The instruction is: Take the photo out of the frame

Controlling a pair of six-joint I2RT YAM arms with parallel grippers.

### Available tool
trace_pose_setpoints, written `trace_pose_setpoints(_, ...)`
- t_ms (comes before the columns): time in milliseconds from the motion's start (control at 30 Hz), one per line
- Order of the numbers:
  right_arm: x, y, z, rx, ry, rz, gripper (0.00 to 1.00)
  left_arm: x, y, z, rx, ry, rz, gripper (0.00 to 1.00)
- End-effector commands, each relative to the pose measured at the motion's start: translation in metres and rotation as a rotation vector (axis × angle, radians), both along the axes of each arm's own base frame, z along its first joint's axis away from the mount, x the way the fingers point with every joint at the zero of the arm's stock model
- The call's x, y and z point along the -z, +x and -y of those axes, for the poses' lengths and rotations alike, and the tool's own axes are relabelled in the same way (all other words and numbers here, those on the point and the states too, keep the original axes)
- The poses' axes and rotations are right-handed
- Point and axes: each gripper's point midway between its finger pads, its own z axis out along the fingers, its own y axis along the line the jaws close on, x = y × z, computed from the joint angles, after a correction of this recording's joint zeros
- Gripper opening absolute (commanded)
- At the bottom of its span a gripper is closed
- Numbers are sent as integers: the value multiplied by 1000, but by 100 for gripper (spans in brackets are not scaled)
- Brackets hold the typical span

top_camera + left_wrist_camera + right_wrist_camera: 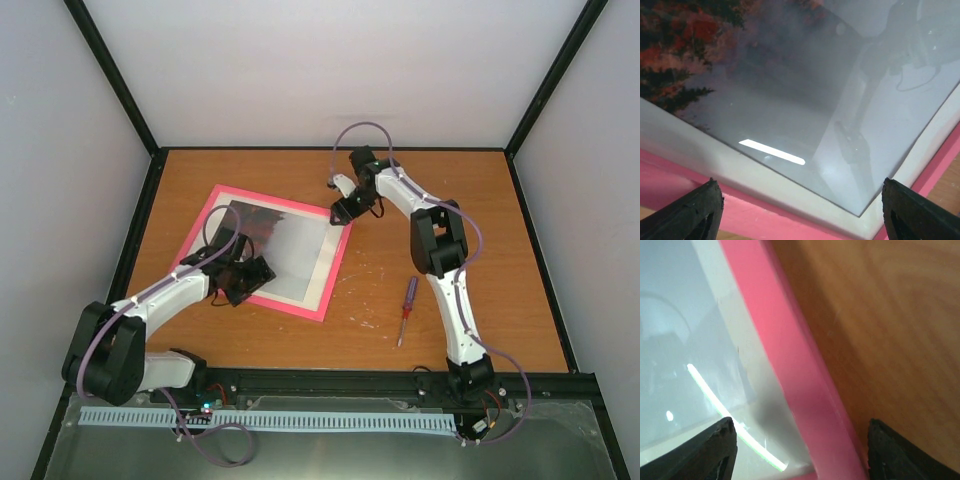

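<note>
Thin rectangular picture frame with bright pink border lies flat, glazed face up, left of centre on brown wooden worktop. Inside, behind cream mat: photo print, mottled dark red-black fading to pale grey. My right claw is spread wide astride far right corner. Left claw is also wide, over near edge, empty. My judgement: pinch border only (glazing looks slippery), lift evenly, turn frame over to reach back.

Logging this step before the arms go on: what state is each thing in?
frame: lying flat, face up.
photo: inside the frame, not yet out.
screwdriver: lying loose, apart from both grippers.
left gripper: open, over the frame's near edge.
right gripper: open, over the frame's pink edge.
</note>
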Motion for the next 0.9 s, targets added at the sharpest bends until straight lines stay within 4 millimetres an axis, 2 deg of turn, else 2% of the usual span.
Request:
trace_pose_setpoints(0, 5, -37, 5, -54, -18, -81, 65, 10, -6, 0, -41, -35, -36, 87)
trace_pose_setpoints(100, 1, -54, 13, -63, -22, -92, 54, 14, -3, -5, -61, -5, -29, 87)
trace_pose_setpoints(267, 1, -88, 33, -54, -57, -98, 49, 16, 8, -14, -70, 29, 4, 86)
trace_pose_setpoints(300, -3, -92, 38, -48, -67, -85, 48, 15, 11, -15, -66, 37, 16, 85)
trace_pose_setpoints(433, 4, -105, 55, -14, -108, -89, 47, -6, 22, -24, -60, 103, 75, 84)
trace_pose_setpoints(567, 8, -114, 62, -1, -107, -102, 44, -22, 8, -43, -114, 170, 59, 88)
trace_pose_setpoints(600, 9, -118, 62, 4, -95, -107, 44, -26, -7, -56, -162, 195, 16, 98)
trace_pose_setpoints(733, 9, -119, 60, 5, -78, -109, 44, -16, -30, -72, -230, 188, -97, 100)
trace_pose_setpoints(867, 9, -119, 59, 3, -70, -110, 44, -4, -38, -74, -266, 182, -162, 100)
